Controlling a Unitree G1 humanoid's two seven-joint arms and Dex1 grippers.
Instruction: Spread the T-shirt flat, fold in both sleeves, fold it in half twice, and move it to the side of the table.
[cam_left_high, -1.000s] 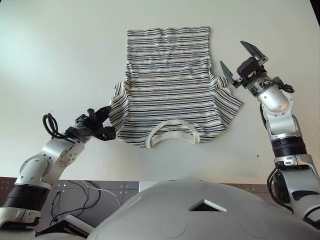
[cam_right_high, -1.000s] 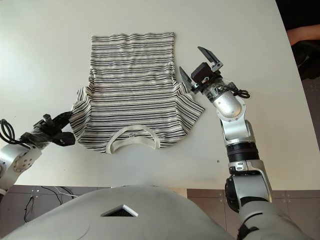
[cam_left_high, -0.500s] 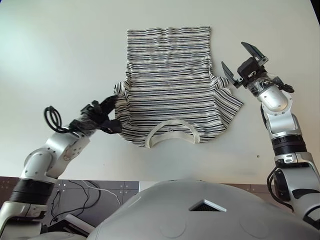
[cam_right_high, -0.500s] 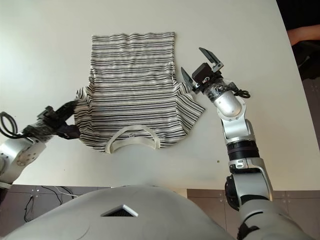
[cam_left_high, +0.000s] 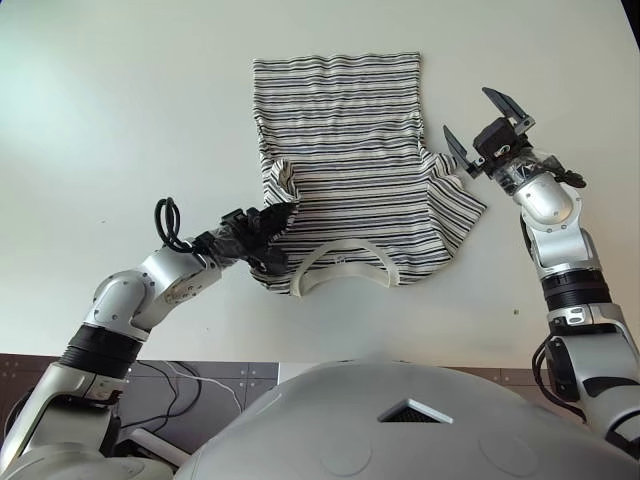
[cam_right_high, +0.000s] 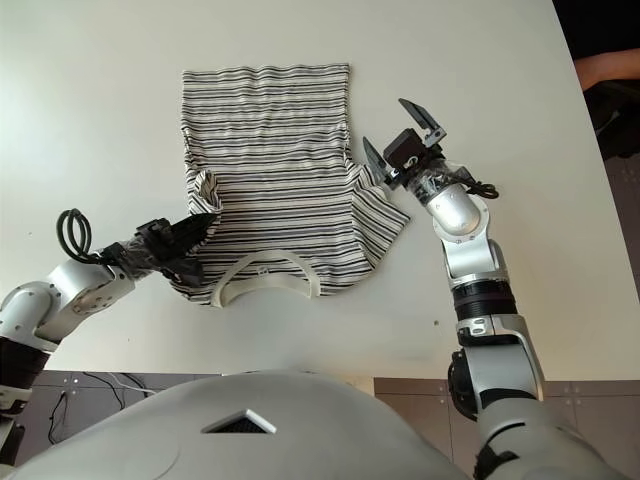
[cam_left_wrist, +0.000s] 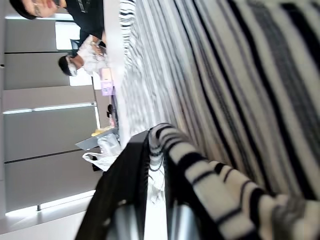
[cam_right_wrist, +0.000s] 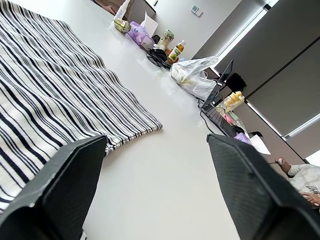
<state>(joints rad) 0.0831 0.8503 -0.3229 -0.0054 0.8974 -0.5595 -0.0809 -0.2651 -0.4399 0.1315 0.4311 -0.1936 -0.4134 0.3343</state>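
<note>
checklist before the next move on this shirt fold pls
1. Left gripper grips the left sleeve: ok, striped cloth is pinched between its fingers.
2. Left sleeve laid flat on the T-shirt: not ok, it is lifted and curled over the body, not pressed down.
3. Right gripper ready to grasp: ok, fingers spread wide, holding nothing, just beyond the right sleeve.
4. Right sleeve folded in: not ok, it lies spread outward on the table.
5. Far hem flat: ok.
6. Cloth under the left gripper smooth: cannot tell, hidden.
</note>
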